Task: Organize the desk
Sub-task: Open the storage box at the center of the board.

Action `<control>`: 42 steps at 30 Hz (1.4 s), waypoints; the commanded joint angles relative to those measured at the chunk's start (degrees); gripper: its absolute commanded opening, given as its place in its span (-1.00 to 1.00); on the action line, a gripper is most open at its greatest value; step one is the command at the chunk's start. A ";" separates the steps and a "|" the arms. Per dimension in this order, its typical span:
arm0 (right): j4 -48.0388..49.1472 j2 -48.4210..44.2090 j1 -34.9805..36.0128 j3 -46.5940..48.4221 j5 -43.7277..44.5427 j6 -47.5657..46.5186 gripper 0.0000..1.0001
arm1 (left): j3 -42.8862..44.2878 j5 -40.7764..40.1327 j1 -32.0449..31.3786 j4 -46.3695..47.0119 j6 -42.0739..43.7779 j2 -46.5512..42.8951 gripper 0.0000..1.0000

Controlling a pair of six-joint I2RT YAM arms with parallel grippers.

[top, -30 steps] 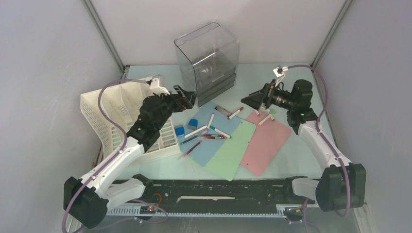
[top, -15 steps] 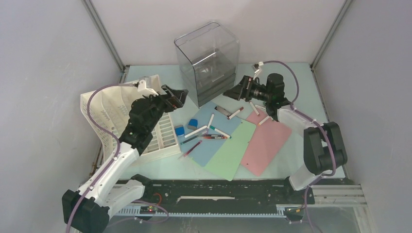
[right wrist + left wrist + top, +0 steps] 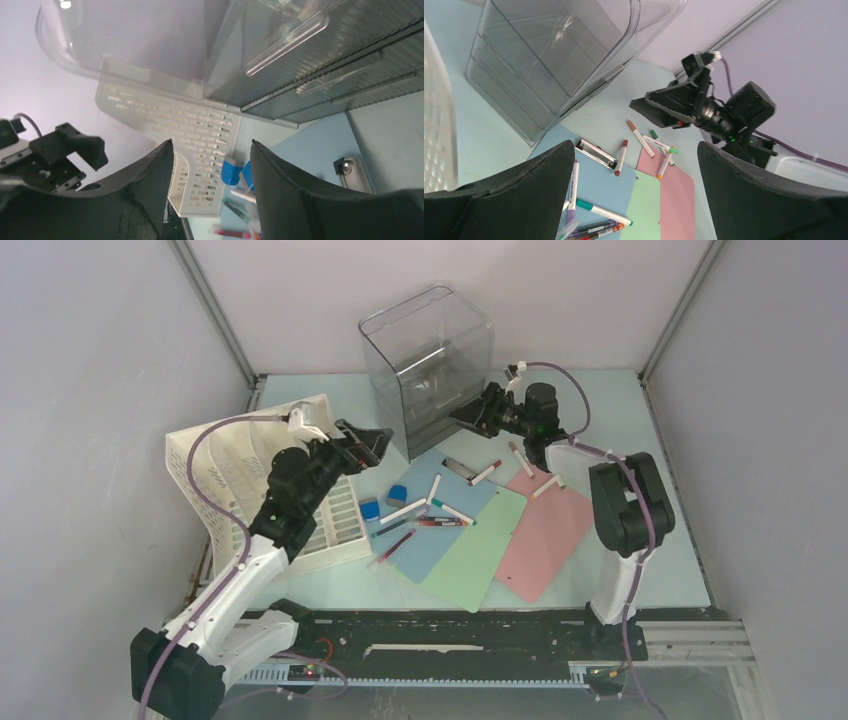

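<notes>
The right arm has swung toward the clear drawer box (image 3: 428,358); left gripper (image 3: 377,443) and right gripper (image 3: 461,422) gape empty, so markers (image 3: 443,509) littering the desk (image 3: 610,405) wait.

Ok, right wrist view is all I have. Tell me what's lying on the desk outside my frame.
Observer: Three overlapping sheets: a blue sheet, a green sheet and a pink sheet, the pink one nearest your arm.
Operator: Report any markers on the pink one.
Observer: An orange-tipped marker lies across its far corner. A brown-capped marker lies just beyond it on the bare desk.
Operator: Give me the left tool's state.
Observer: The left tool is open and empty, hovering between the white file rack and the clear drawer box.
</notes>
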 commanded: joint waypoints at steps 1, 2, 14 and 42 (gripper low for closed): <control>5.22 4.69 0.11 5.55 0.49 5.68 0.26 | -1.02 1.54 0.25 3.98 -0.42 -0.18 1.00; 5.40 5.84 0.02 6.63 0.13 6.34 0.22 | -1.13 1.64 0.26 4.30 -0.42 -0.10 1.00; 1.40 15.35 -1.73 18.03 -0.28 9.53 0.03 | -1.64 3.06 0.29 7.29 -1.17 1.97 1.00; 4.85 22.62 -3.45 24.56 -0.10 18.82 -0.50 | -4.08 4.71 0.12 7.57 -3.47 -0.49 1.00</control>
